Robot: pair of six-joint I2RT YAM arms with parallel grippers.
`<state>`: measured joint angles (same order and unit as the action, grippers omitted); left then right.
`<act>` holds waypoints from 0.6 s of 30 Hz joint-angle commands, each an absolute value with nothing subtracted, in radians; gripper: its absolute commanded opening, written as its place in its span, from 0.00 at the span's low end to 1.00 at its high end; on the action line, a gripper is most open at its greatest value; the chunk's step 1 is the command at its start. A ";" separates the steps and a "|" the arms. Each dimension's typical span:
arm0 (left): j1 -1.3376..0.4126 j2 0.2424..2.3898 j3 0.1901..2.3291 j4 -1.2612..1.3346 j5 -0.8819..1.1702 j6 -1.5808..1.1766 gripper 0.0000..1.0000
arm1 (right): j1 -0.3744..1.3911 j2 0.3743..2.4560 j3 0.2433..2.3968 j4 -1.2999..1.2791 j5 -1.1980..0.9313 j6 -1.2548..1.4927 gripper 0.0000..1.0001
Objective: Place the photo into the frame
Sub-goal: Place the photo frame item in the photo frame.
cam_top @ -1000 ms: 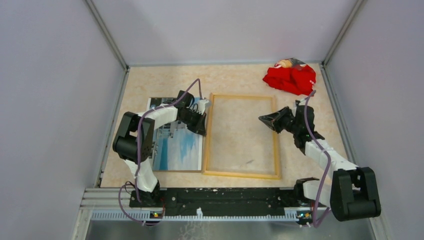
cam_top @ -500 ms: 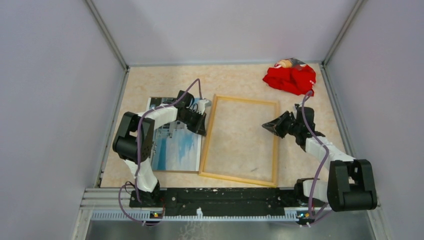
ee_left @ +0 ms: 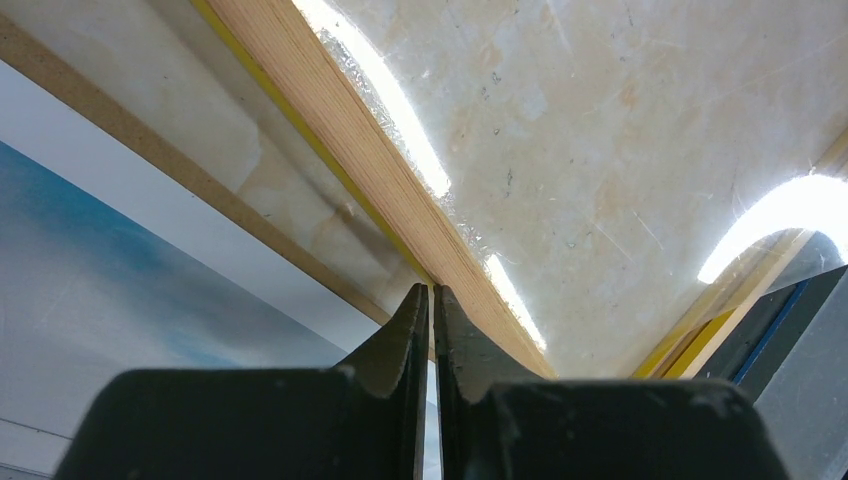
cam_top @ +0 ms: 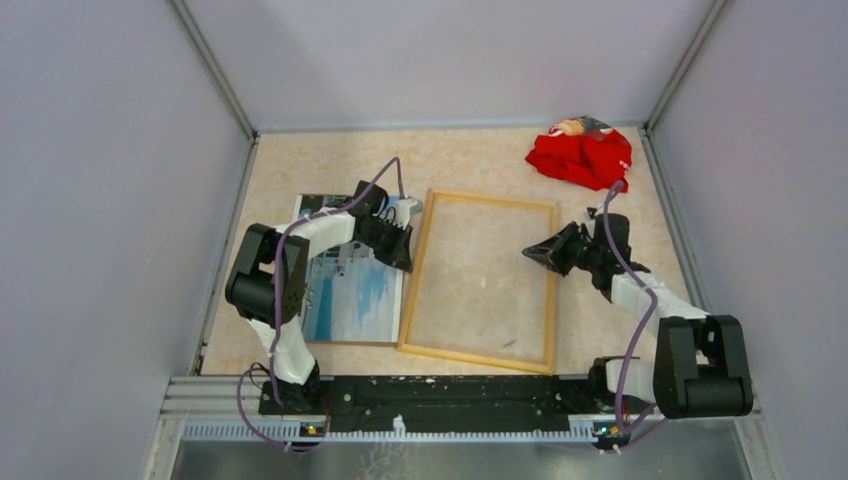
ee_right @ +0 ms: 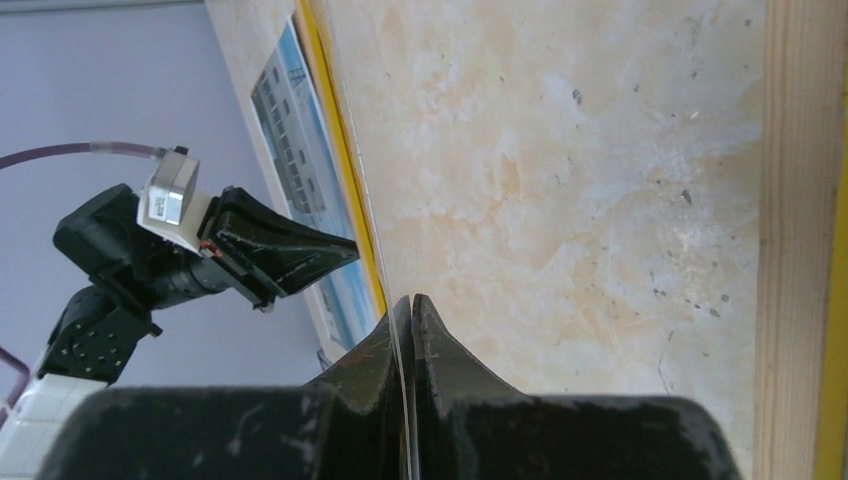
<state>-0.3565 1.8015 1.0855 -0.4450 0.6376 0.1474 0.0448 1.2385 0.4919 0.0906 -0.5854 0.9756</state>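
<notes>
Seen from above, the left arm point(cam_top: 320, 231) covers the photo's point(cam_top: 352, 300) far right corner, and its print is too small to read. In the left wrist view the frame point(ee_left: 335, 130) runs off the edges. Whether the left end effector point(ee_left: 431, 292) pinches anything cannot be told.

walls point(cam_top: 100, 200): plain lilac-grey | tabletop point(cam_top: 480, 165): beige marbled (soft even light)

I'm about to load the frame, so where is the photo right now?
In the top view, the photo lies face up on the left side, directly left of the frame.
</notes>
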 commanded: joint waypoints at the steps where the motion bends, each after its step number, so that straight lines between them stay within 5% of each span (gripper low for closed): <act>1: -0.364 1.788 1.104 -0.397 0.668 0.152 0.11 | 0.057 1.198 0.498 0.107 -0.719 1.059 0.00; 18: -0.363 1.782 1.100 -0.399 0.674 0.157 0.11 | 0.135 1.055 0.514 0.144 -0.665 1.262 0.00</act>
<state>-0.3565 1.8015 1.0855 -0.4446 0.6384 0.1478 0.1059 1.0763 0.4889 0.1501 -0.6296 1.2217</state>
